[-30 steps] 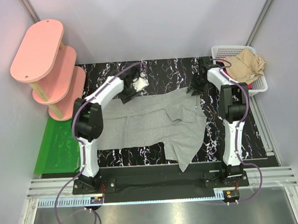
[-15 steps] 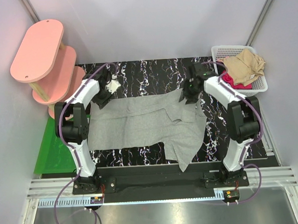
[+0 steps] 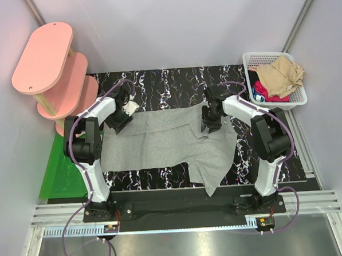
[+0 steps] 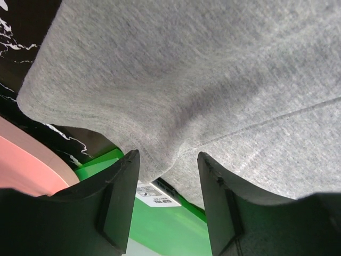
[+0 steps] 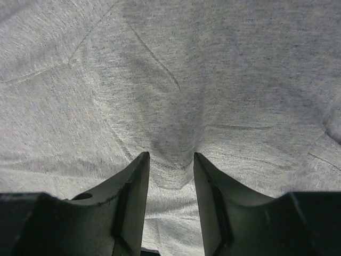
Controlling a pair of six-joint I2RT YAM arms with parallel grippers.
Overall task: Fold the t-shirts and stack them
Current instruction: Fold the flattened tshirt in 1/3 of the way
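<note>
Black marble-patterned tabletop (image 3: 174, 82), seen from above, with both arms reaching out over it. A grey t-shirt (image 3: 166, 142) lies spread and partly rumpled between the two grippers and on the base side of them. One flap trails past the near table edge below the right gripper.

The left gripper (image 3: 119, 122) sits at the shirt's far left corner. In its wrist view (image 4: 168, 160) the fingers (image 4: 120, 186) stand only narrowly apart, with the hemmed edge of the grey cloth (image 4: 202, 80) lying between them.

The right gripper (image 3: 207, 125) meets the shirt's far right part, on top of the cloth. In its wrist view (image 5: 170, 160) the fingers (image 5: 133, 192) are drawn close, and a puckered fold of grey fabric (image 5: 170, 80) lies between them, with creases running toward the fingers.

Beyond and outward of the right gripper stands a white lattice basket (image 3: 249, 58), well apart from it. It holds a tan shirt (image 3: 280, 76) heaped over a red one (image 3: 262, 91).

Outward of the left gripper, a pink tiered shelf (image 3: 44, 57) stands near the table's far left corner. A green mat (image 3: 61, 168) lies beside the left arm, toward its base, and its edge also shows under the left fingers in the wrist view.
</note>
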